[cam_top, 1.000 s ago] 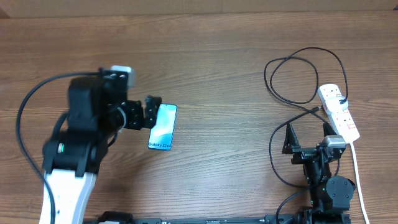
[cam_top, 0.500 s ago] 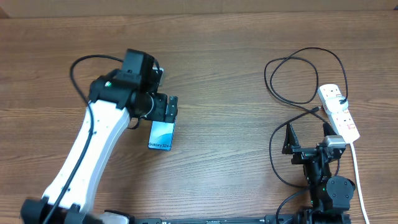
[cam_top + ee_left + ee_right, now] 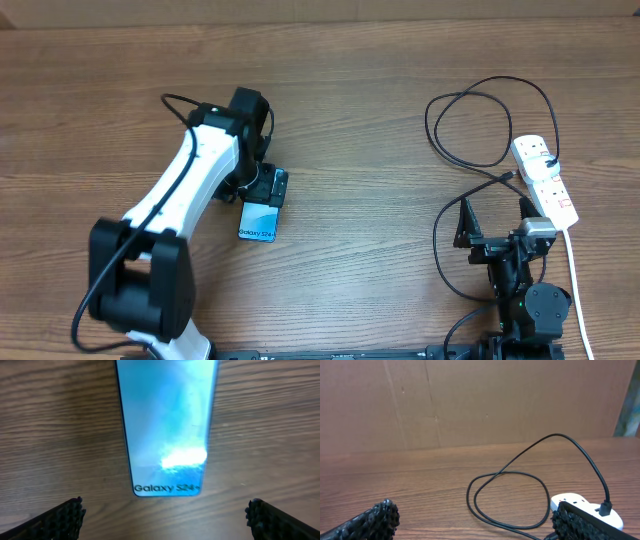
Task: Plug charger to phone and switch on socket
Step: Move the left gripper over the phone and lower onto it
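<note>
The phone (image 3: 260, 220) lies flat on the wooden table, left of centre, blue screen up. It fills the upper middle of the left wrist view (image 3: 167, 425), its "Galaxy S24" end nearest the fingers. My left gripper (image 3: 266, 188) hangs open over the phone's far end, its fingers (image 3: 165, 520) spread wider than the phone and holding nothing. The black charger cable (image 3: 497, 80) loops at the right and runs to the white socket strip (image 3: 545, 178). My right gripper (image 3: 493, 220) is open and empty, near the strip (image 3: 572, 497) and the cable loop (image 3: 555, 435).
The strip's white cord (image 3: 575, 280) runs down the right edge towards the front. A brown cardboard wall (image 3: 470, 400) stands behind the table's far edge. Bare wood (image 3: 360, 200) lies between the phone and the cable.
My left arm has come down, lowering its gripper towards the phone. The right arm, cable and strip have not moved.
</note>
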`<action>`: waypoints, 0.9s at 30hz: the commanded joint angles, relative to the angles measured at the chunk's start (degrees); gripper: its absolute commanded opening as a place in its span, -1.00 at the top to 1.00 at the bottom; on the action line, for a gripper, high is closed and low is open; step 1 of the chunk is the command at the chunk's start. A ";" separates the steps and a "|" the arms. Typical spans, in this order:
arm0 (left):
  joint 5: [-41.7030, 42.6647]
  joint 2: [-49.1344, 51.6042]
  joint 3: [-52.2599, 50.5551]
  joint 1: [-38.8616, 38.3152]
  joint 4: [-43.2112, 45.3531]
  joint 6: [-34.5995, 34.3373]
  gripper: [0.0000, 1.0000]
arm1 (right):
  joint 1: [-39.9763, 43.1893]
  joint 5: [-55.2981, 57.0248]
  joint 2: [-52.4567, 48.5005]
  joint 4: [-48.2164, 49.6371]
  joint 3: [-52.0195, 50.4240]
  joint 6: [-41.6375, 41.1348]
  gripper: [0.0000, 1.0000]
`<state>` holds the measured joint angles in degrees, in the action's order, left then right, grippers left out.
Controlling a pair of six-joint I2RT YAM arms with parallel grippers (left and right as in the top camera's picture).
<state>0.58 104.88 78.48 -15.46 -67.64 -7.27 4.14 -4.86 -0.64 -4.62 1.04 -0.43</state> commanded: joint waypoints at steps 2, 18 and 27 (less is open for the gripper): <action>-2.05 4.55 0.63 -0.33 1.07 0.90 -0.99 | 0.22 0.52 0.26 0.20 -0.59 -0.24 -1.00; -2.01 8.44 -1.44 -0.33 8.90 -0.42 -0.99 | 0.22 0.52 0.26 0.20 -0.59 -0.26 -1.00; 0.94 8.44 -5.33 -0.33 11.21 -0.66 -0.99 | 0.22 0.52 0.26 0.20 -0.59 -0.24 -1.00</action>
<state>0.43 112.64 74.87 -15.46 -56.95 -7.35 4.14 -4.89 -0.64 -4.60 1.04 -0.43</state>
